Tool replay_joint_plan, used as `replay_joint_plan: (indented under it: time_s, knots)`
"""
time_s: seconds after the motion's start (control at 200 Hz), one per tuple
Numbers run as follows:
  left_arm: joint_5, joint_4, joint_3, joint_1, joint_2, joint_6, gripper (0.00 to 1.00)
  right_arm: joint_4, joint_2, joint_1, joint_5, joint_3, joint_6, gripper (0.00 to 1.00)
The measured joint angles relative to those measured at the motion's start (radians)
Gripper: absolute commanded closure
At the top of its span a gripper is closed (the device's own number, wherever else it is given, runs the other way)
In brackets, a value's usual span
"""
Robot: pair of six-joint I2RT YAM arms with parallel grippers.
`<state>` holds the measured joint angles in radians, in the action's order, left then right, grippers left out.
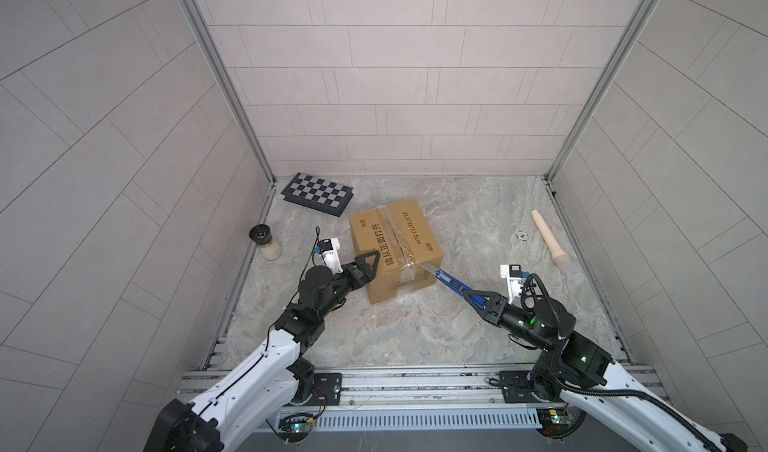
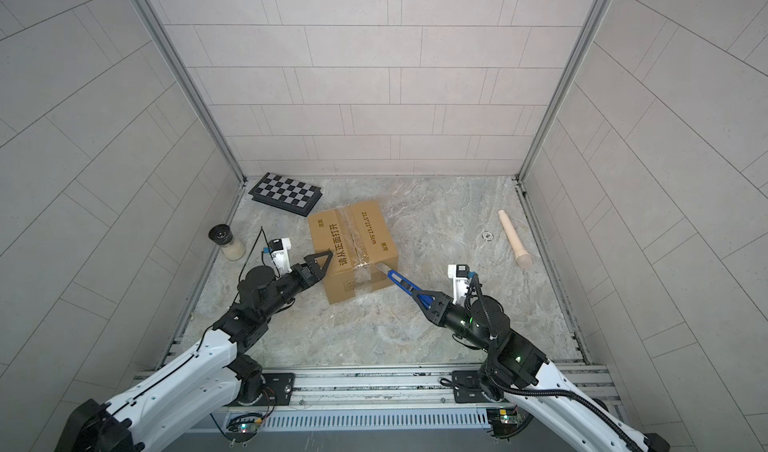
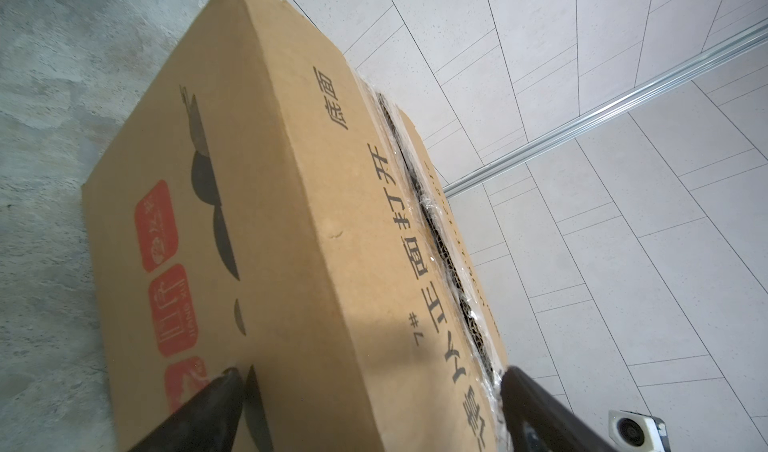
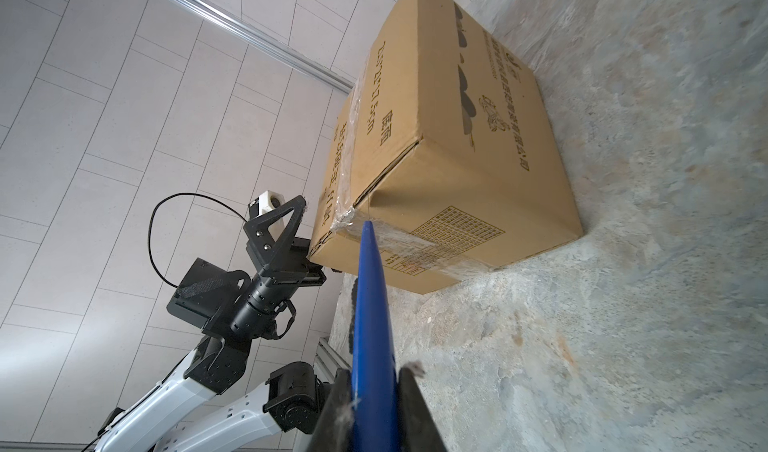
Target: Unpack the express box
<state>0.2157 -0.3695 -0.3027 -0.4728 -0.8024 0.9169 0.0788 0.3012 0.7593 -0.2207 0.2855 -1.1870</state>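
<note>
Mid-bench point(image 1: 415, 337), somewhat left of centre: the express box point(image 1: 395, 250), flat on its base, turned a little askew to the bench edges, flaps down on top. In the far-left corner, a checkered board point(image 1: 318, 194), well apart from the work.

At the box's left side, touching it: the left gripper point(image 1: 370, 269), spread to its widest and grasping nothing. Straddles the top-left edge close to the near corner (in the left wrist view, one finger point(image 3: 208, 408) against the printed side face, the other over the top by the seam). Looks placed to brace the box against a push from the right.

Off the box's near-right: the right gripper point(image 1: 478, 298), clenched on the blue utility knife point(image 1: 451, 281). Long axis slanting from the bench's near-right toward its far-left.

Along the box top, near edge to far edge: the tape seam point(image 1: 397, 237), wrinkled, a dark gap showing between the flaps. Cut or merely slack, cannot tell.

Smallest and decisive: the blade tip point(image 1: 428, 268), at the near top edge, on or just beside the tape's fold-over. Meets the seam's line at a slant, not along it. Probably calls for swinging the knife toward the far edge before any stroke.
</note>
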Motion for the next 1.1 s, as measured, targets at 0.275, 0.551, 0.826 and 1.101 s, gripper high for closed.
replay_joint_plan:
  time_s: [0.275,0.551,0.826,1.101]
  knots:
    - [0.0,0.0,0.0,0.0,0.0,0.0,0.0,-0.007,0.003,0.0,0.0,0.003,0.0,1.0]
    - [0.0,0.0,0.0,0.0,0.0,0.0,0.0,-0.024,0.021,0.0,0.0,0.003,-0.001,1.0]
    - [0.001,-0.002,0.0,0.0,0.0,0.0,0.0,-0.06,0.04,0.0,0.002,0.003,-0.011,1.0]
    - [0.003,-0.02,0.0,0.0,-0.001,0.003,0.0,-0.076,0.052,0.0,0.012,0.003,-0.026,1.0]
